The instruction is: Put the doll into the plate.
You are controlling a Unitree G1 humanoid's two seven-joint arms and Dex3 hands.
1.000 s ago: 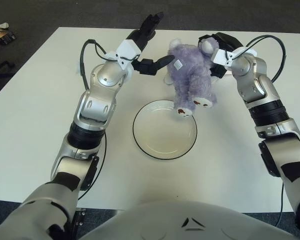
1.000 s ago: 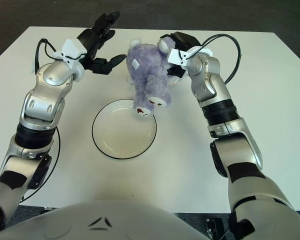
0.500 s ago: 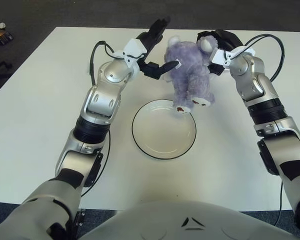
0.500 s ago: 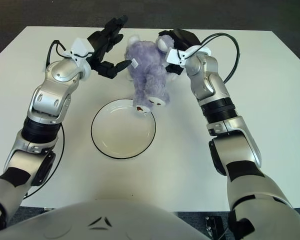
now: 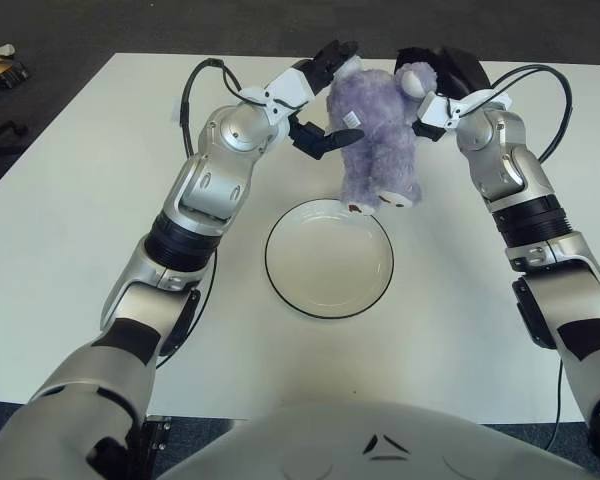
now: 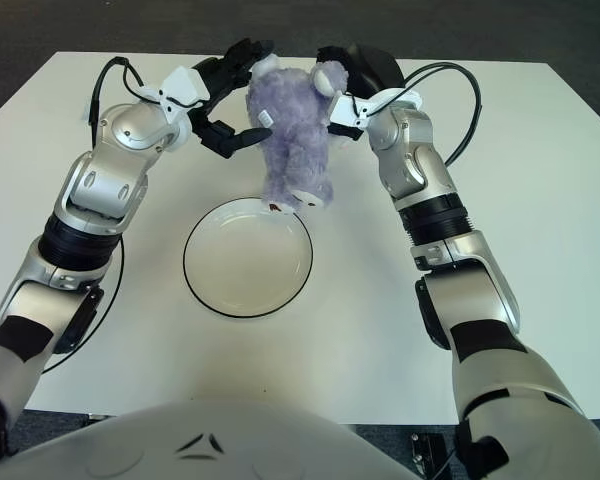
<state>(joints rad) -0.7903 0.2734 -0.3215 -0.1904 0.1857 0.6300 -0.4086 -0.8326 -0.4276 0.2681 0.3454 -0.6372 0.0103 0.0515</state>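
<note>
A fluffy purple doll [image 5: 377,140] hangs upright above the far rim of a white plate [image 5: 329,258] with a dark edge; its feet are just over the plate's back edge. My right hand [image 5: 432,80] is shut on the doll's head and shoulder from the right. On the doll's left side, my left hand [image 5: 325,98] has its black fingers spread around the head and flank, touching the fur.
The plate lies on a white table [image 5: 70,200] whose far edge borders dark carpet. Black cables loop off both forearms. A small object [image 5: 0,68] lies on the floor at the far left.
My left hand has swung right and closed in on the doll's left side. The doll has risen a little, its feet lifting off the plate's rim.
</note>
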